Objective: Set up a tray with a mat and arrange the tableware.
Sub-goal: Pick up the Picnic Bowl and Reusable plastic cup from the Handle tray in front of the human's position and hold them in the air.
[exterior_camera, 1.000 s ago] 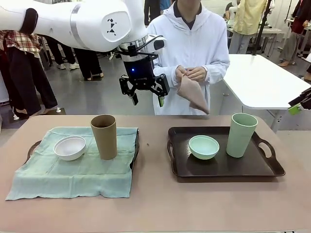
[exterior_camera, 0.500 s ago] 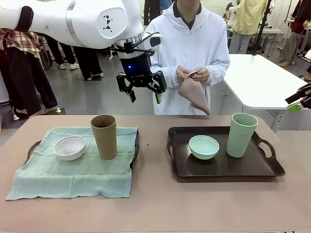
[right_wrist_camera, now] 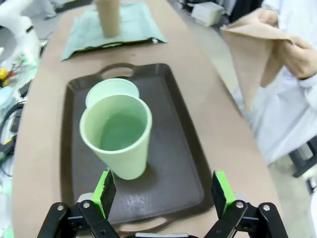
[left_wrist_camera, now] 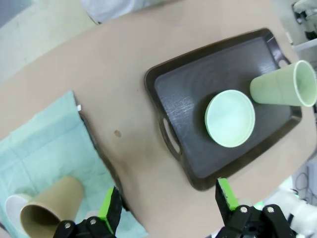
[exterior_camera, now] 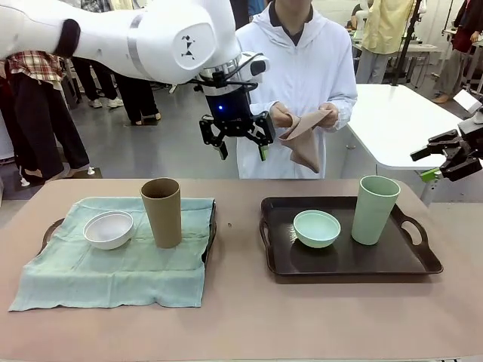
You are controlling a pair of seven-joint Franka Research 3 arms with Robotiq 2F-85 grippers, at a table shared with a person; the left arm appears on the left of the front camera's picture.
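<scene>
The dark tray (exterior_camera: 343, 262) on the right holds the mint green bowl (exterior_camera: 317, 228) and the mint green cup (exterior_camera: 375, 209). On the left, a green mat (exterior_camera: 113, 268) covers a second tray and carries the white bowl (exterior_camera: 109, 229) and the tan-brown cup (exterior_camera: 161, 212). The person holds a tan cloth (exterior_camera: 306, 145) in both hands behind the table. My left gripper (exterior_camera: 239, 143) hangs open and empty, high up, just left of that cloth. My right gripper (exterior_camera: 425, 164) is open in the air at the right edge, above the mint green cup (right_wrist_camera: 119, 136).
The left wrist view looks down on the dark tray (left_wrist_camera: 184, 96), the mint green bowl (left_wrist_camera: 230, 118) and bare table between the two trays. A white table (exterior_camera: 407, 124) stands behind on the right. Bare tabletop runs along the near edge.
My left gripper has moved right, toward the person's cloth. My right gripper has come further in from the right edge. The person has spread the cloth between both hands.
</scene>
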